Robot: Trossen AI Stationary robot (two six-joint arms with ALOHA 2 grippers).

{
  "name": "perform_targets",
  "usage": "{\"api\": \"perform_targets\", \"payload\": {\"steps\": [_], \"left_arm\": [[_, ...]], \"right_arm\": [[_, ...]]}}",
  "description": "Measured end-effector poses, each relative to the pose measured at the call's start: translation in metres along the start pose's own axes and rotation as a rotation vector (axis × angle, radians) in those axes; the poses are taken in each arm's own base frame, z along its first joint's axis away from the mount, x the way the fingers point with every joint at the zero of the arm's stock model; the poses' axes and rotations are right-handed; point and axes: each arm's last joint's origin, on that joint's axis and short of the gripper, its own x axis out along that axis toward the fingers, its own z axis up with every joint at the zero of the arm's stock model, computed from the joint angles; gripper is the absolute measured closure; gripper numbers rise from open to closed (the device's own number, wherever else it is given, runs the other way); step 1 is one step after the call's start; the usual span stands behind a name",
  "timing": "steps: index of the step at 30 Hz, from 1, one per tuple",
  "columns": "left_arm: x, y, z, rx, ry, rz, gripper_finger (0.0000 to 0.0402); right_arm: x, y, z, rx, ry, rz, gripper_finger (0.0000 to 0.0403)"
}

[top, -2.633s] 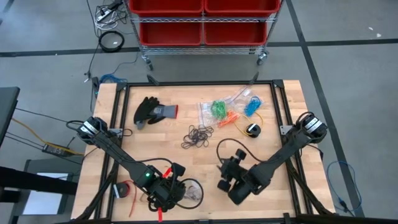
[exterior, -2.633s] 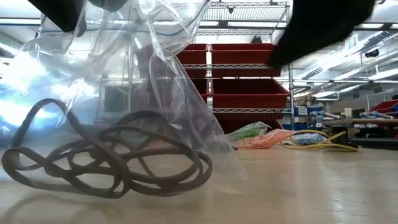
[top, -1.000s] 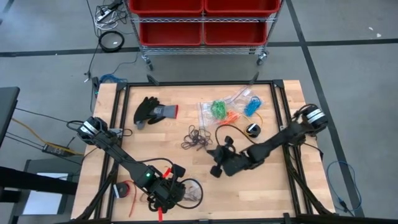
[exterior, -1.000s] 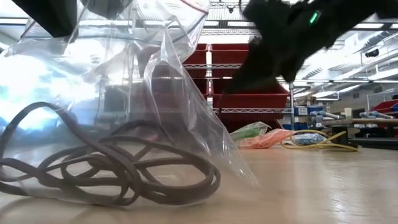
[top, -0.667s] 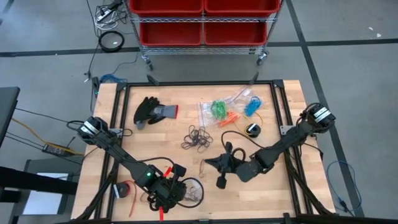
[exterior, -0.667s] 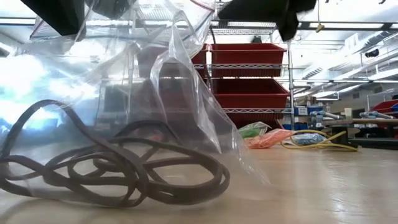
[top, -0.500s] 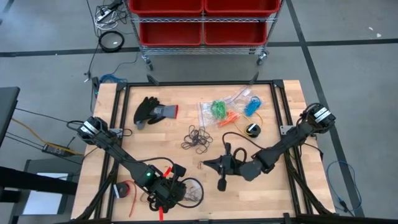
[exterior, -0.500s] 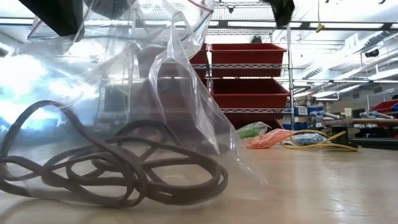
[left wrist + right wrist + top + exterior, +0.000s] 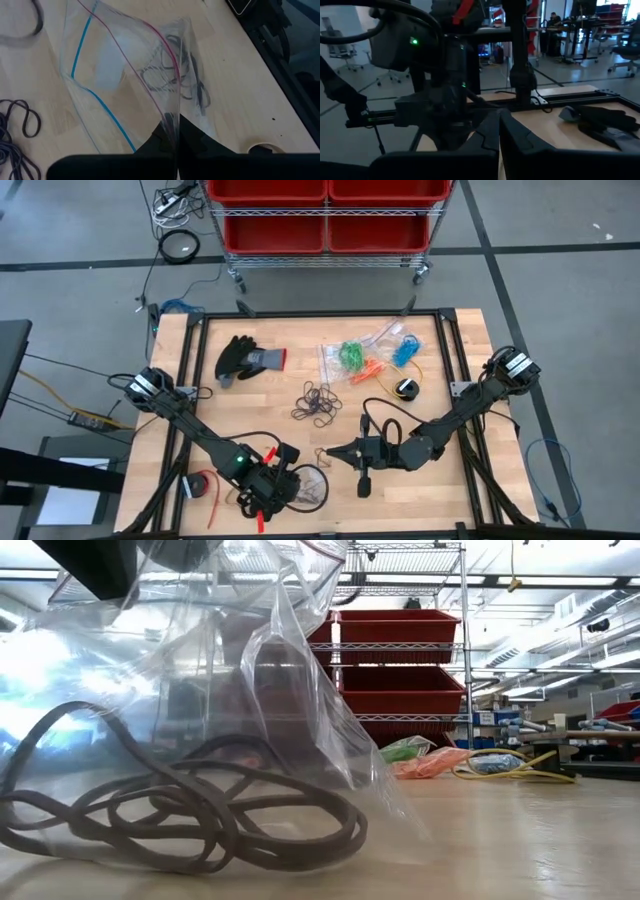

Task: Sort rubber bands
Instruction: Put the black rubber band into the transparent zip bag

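Note:
A clear zip bag (image 9: 305,485) holding several black rubber bands (image 9: 175,82) stands near the table's near edge, its bottom on the wood. My left gripper (image 9: 268,485) is shut on its rim. My right gripper (image 9: 335,452) is shut and points level toward the table's left, just right of the bag and above the table. A thin dark loop (image 9: 322,452) shows at its tips. A pile of black rubber bands (image 9: 318,400) lies mid-table. In the low view the bag (image 9: 250,690) and its bands (image 9: 180,810) fill the left side. My left gripper pinches the bag's zip rim (image 9: 172,117) between its two fingers, coming slanting down from above. The bag's mouth gapes beyond the fingers and its lower part rests on the table. My right gripper seems to hold a black rubber band (image 9: 322,452) at its fingertips, clear of the table. The wrist view does not show the band.
At the far side lie bags of green and orange bands (image 9: 352,357) and blue bands (image 9: 405,350), a black glove (image 9: 245,358) and a yellow cable with a small device (image 9: 405,388). A red roll (image 9: 200,485) sits at the near left. Red bins (image 9: 325,210) stand beyond the far edge.
My right gripper has drawn back from the black pile toward the near edge and the bag, risen, and tipped from slanting down to level, and has shut. It has left the low view upward. The bag has stayed in place.

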Motion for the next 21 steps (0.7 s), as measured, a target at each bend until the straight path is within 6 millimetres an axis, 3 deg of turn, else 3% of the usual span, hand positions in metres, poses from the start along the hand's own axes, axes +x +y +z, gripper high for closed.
{"api": "perform_targets", "payload": {"steps": [12, 21], "left_arm": [[0.000, 0.001, 0.000, 0.000, 0.001, -0.005, 0.0400], [0.000, 0.001, 0.001, -0.001, -0.004, -0.005, 0.0400]], "right_arm": [[0.000, 0.001, 0.003, 0.026, -0.018, 0.023, 0.0403], [0.007, 0.010, 0.025, -0.005, -0.055, 0.077, 0.0403]]}}
